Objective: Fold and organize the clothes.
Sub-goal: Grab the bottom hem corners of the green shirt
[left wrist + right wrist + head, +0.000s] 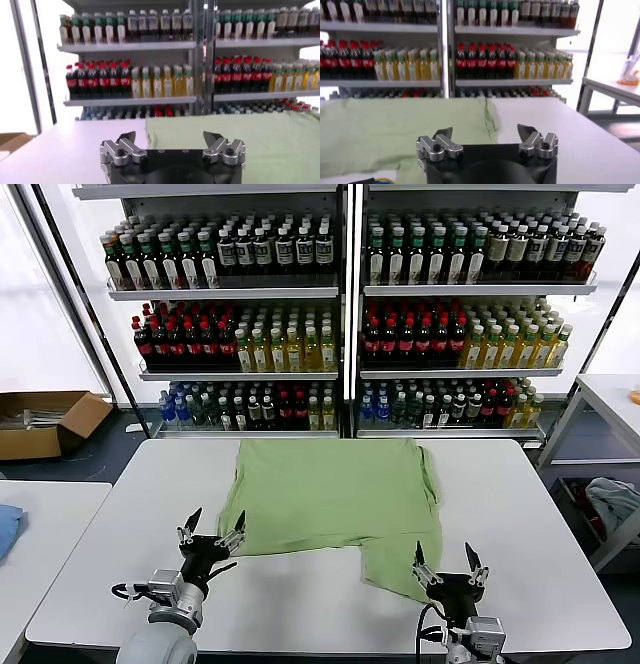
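The clothes, a light green shirt, lie spread flat on the white table, with a flap reaching toward the near right. No collar or print shows. My left gripper hovers open at the shirt's near left corner, nothing between its fingers. In the left wrist view the left gripper faces the shirt edge. My right gripper stands open just right of the near flap, empty. The right wrist view has the right gripper pointing at the shirt's wrinkled right edge.
Shelves of bottles stand behind the table. A cardboard box sits on the floor at the far left. A second table with blue cloth adjoins on the left. Another table and a bin stand on the right.
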